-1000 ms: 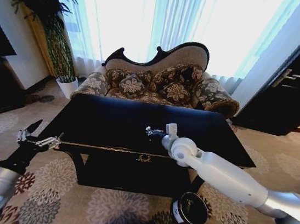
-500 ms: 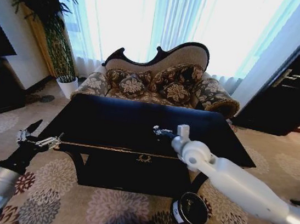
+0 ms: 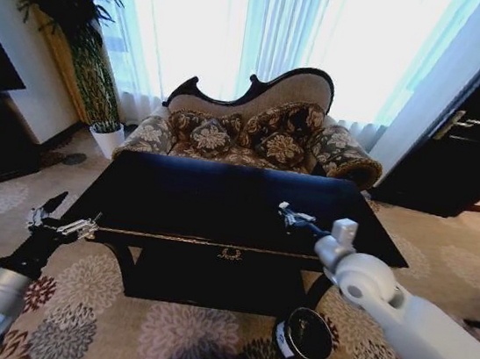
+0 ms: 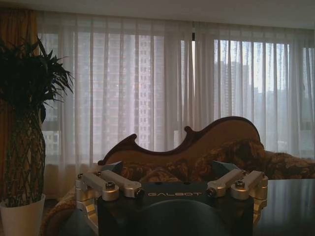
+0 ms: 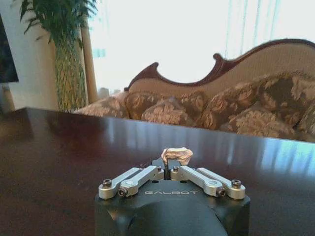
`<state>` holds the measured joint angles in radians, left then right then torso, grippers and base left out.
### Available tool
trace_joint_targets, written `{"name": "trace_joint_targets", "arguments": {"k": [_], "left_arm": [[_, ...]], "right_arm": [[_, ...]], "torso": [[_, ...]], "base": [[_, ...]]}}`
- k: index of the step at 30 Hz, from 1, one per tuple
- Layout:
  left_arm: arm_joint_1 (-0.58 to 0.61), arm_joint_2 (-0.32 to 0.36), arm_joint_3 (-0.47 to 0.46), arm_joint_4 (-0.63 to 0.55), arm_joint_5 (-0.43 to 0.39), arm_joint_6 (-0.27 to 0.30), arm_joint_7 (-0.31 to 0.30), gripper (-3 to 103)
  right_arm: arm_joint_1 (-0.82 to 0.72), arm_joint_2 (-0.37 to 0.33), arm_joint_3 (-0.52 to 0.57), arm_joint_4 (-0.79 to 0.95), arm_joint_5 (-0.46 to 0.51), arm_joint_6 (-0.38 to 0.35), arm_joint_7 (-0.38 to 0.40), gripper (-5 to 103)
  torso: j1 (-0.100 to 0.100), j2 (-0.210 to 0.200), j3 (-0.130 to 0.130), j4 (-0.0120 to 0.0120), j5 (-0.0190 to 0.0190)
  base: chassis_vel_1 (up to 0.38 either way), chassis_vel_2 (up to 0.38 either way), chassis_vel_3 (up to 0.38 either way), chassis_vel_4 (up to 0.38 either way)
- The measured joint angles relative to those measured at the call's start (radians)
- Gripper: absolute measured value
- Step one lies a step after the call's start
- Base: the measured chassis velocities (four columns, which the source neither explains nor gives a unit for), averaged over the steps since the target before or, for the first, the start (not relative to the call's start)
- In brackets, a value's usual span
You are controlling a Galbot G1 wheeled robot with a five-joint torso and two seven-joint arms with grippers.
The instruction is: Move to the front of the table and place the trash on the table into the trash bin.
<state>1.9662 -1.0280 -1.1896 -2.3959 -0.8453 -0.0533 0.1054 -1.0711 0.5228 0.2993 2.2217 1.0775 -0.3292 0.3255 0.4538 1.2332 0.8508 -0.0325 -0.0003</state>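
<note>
Now the right tool [image 5: 170, 169], pinching a paper scrap [image 5: 176, 156], hangs above the table [image 3: 176, 198] a little right of its middle.

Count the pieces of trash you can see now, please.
1: a crumpled paper scrap pinched in the right end effector above the table. Other pieces may be hidden.

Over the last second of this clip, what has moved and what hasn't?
The right pincer, shut on a small paper scrap, has swung toward the robot's right above the table, nearer the trash bin side. The left pincer, table, bin and sofa are unchanged.
</note>
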Motion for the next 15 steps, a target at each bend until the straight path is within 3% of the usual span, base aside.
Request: {"name": "trace_joint_targets", "arguments": {"k": [8,15], "left_arm": [[0.000,0.000,0.000,0.000,0.000,0.000,0.000,100],[0.000,0.000,0.000,0.000,0.000,0.000,0.000,100]], "right_arm": [[-0.179,0.075,0.148,0.011,-0.094,0.067,-0.049,1],[-0.435,0.160,0.395,0.013,-0.183,0.198,-0.169,1]], "torso": [[0.000,0.000,0.000,0.0001,0.0002],[0.000,0.000,0.000,0.0000,0.0001]], "base": [[0.000,0.000,0.000,0.000],[0.000,0.000,0.000,0.000]]}}
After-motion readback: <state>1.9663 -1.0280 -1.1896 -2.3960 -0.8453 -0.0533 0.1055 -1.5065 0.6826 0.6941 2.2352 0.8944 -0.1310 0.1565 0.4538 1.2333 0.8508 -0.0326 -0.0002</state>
